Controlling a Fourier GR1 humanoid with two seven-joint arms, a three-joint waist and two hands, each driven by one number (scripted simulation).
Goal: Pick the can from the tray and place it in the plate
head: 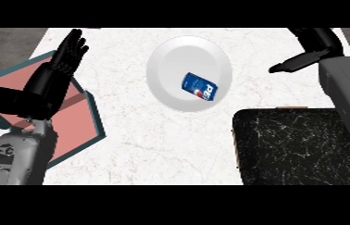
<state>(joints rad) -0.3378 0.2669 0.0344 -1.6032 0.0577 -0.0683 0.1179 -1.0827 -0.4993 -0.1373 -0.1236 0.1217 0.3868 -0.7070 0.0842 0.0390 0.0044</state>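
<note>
Already the blue can (pixel 199 87) lies on its side in the white plate (pixel 167 57), toward its four o'clock rim. Right hand (pixel 301 61) hangs at three o'clock, fingers straight, holding nothing. Left hand (pixel 67 55) rests spread at nine o'clock, over the pink tray (pixel 78 113).

Glossy can (pixel 199 87) (matt white plate (pixel 171 53))
</note>
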